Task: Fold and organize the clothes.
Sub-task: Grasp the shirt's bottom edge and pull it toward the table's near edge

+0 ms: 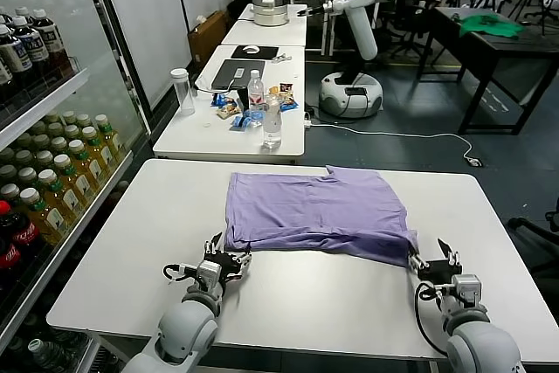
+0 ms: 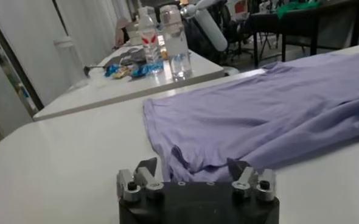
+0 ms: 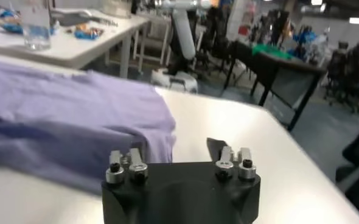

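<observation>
Head view: lavender T-shirt (image 1: 316, 210), thin soft fabric, folded into a rough rectangle with a rumpled near edge, lies on the white table (image 1: 131, 251), toward its far half. Left gripper (image 1: 225, 261), fingers spread and holding nothing, sits just off the shirt's near left corner; right gripper (image 1: 434, 259), likewise spread and empty, sits just off the near right corner. Beyond the shirt, on a second white table: clear water bottles (image 1: 272, 120), a tall lidded plastic cup (image 1: 182, 91), snack packets (image 1: 229, 109), a laptop (image 1: 238, 73). To the shirt's left, a glass-fronted cooler (image 1: 44, 120) stocked with bottled drinks; far behind it, a white robot (image 1: 354, 15) and a dark table bearing a green cloth (image 1: 489, 24). Left wrist view: left gripper (image 2: 195, 170), jaws wide apart, dark pointed fingertips (image 2: 148, 166) just short of the shirt's (image 2: 258, 115) creased hem, clasping nothing; bottles (image 2: 174, 39) stand past the shirt. Right wrist view: right gripper (image 3: 176, 152), jaws released, one fingertip against or just beside the shirt's (image 3: 76, 115) folded corner, the other over bare tabletop (image 3: 246, 128); dark table with green cloth (image 3: 271, 52) well beyond the shirt.
</observation>
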Available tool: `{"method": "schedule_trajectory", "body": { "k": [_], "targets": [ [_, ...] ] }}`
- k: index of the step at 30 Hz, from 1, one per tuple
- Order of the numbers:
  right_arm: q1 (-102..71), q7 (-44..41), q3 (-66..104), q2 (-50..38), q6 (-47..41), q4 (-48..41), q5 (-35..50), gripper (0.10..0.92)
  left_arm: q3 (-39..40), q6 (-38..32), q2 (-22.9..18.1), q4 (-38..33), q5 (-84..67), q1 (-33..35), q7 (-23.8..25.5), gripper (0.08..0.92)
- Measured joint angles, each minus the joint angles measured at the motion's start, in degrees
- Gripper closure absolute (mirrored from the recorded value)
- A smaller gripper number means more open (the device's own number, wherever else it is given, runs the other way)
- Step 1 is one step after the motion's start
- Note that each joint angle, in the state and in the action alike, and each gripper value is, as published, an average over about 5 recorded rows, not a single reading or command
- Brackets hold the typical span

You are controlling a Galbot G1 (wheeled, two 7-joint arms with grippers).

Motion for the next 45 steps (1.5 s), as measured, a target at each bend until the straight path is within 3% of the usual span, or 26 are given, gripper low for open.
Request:
{"method": "schedule_trajectory", "body": {
  "k": [5, 24, 28, 38, 45],
  "targets": [
    [0.31, 0.47, -0.62, 0.36, -0.31, -1.61, 1.77, 0.282, 0.22, -0.08, -0.90, 1.06, -0.27, -0.47, -0.67, 0.367],
    [1.67, -1.22, -1.30, -1.00, 1.17, -4.21, 3.77, 0.832, -0.91, -0.40, -1.25, 2.38, -4.75, -0.80, -0.56, 0.891],
    [1.12, -1.66, -0.90, -1.61, 1.27, -3.92, 3.75, 0.908, -1.20, -0.57, -1.00, 2.26, -5.71, -0.62, -0.34, 0.903],
    [-3.35, -1.85, 0.82, -1.96, 1.63, 0.44, 3.03, 0.914, -2.00, -1.15, -0.03, -1.59, -6.94, 2.51, 0.04, 0.903],
    [-10.01, -1.76, 2.73, -1.84, 1.99, 6.20, 1.35, 0.914, -3.21, -1.64, 0.36, -8.50, -6.46, 9.24, -0.05, 0.903]
  ]
}}
